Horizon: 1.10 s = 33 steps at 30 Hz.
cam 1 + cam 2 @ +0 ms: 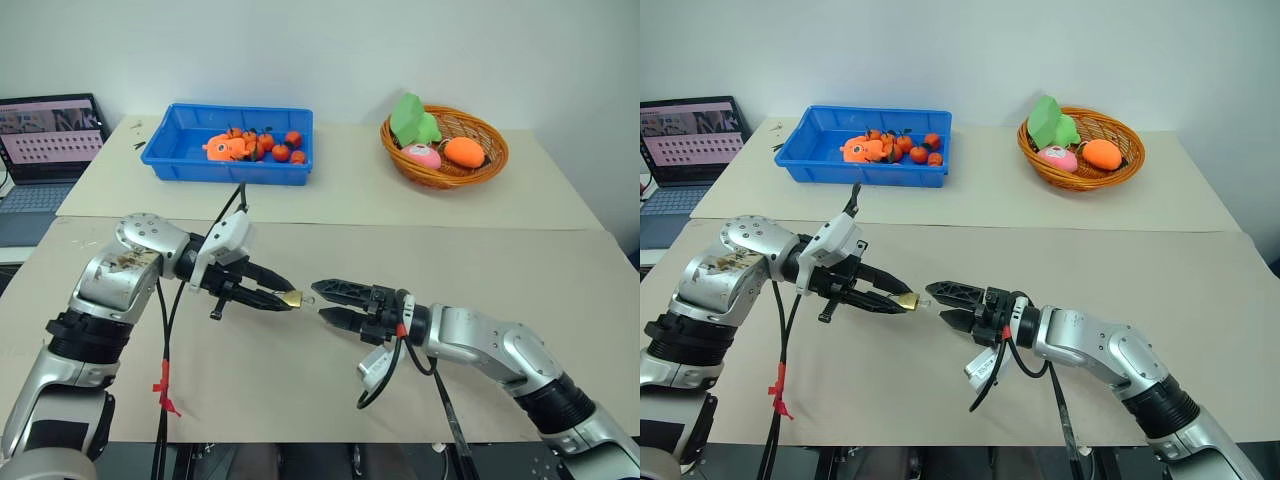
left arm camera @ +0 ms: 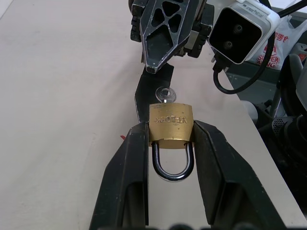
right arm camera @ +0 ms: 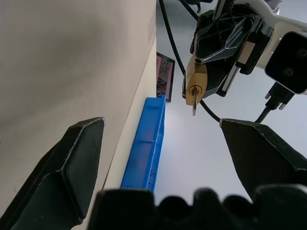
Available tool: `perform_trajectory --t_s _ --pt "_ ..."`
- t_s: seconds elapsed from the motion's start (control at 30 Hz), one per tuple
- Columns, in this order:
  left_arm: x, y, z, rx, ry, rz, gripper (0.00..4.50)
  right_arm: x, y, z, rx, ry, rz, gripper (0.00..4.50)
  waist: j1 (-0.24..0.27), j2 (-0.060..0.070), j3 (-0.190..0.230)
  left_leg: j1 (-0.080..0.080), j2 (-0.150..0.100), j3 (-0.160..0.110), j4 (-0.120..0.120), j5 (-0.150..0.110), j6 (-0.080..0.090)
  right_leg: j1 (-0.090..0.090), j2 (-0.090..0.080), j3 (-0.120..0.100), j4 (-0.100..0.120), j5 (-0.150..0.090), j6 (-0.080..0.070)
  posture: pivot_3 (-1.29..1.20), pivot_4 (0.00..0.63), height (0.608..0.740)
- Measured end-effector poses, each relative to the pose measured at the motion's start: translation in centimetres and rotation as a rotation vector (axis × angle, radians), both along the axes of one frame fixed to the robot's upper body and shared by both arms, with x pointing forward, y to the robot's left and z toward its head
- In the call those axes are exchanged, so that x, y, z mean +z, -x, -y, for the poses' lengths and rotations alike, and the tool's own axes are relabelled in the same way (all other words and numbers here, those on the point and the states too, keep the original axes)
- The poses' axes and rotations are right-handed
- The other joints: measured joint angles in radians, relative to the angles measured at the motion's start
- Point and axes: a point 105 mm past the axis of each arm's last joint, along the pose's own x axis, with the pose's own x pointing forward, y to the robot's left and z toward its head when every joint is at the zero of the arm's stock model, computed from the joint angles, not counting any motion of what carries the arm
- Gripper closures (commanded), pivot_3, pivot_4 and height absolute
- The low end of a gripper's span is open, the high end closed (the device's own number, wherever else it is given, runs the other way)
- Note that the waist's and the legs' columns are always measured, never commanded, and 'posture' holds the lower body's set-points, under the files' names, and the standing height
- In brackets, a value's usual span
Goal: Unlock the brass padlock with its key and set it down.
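Left wrist view: key half-hidden in padlock

Bright, even indoor lighting; head views sharp throughout.

Soft, faint shadows under both arms on the flat beige tabletop; no hard glare there. Mild sheen along the small golden-brass padlock with thin silver shackle and on the glossy black fingers clamping it. In the right wrist view, near black fingers slightly soft, white wall washed out.
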Motion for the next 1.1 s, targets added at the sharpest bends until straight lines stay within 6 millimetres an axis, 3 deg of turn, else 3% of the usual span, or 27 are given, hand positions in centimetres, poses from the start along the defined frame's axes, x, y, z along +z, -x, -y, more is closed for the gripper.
perform_trajectory --t_s 0.23,1.1 --pt "-0.1 -0.2 -0.1 0.008 0.005 0.003 3.68 0.0 -0.1 0.0 -0.003 0.003 0.005 3.47 0.000 0.000 0.000 0.000 0.000 0.000 0.000 0.000 0.000 0.000 0.000 0.000 0.000 0.000 0.000 0.00 0.150 0.740" --pt "-0.3 -0.6 0.0 0.032 0.017 0.002 3.68 1.2 0.0 -0.4 -0.002 -0.007 0.037 3.47 0.000 0.000 0.000 0.000 0.000 0.000 0.000 0.000 0.000 0.000 0.000 0.000 0.000 0.000 0.000 0.00 0.150 0.740"
